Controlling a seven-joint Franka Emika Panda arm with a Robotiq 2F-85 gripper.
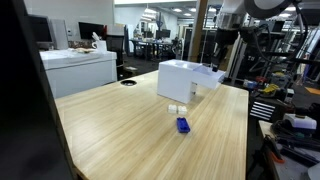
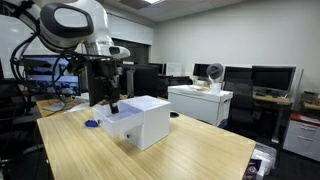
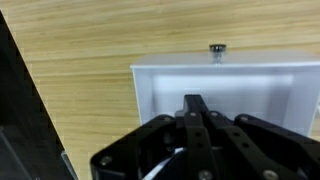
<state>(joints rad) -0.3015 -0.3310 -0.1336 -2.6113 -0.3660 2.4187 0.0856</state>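
The light wooden table (image 1: 120,135) is showing pale honey planks with fine straight grain running along it. The white rectangular box (image 1: 180,78) is looking plain white. The small blue block (image 1: 183,125) is glowing a deep, bright blue. The black metal gripper (image 3: 193,102) is showing matte black, while the white rounded robot arm (image 2: 75,25) is gleaming glossy white with dark joints.

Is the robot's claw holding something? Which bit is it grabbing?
Nothing is held. The black metal gripper has its fingers pressed together with nothing between them, over the white rectangular box.
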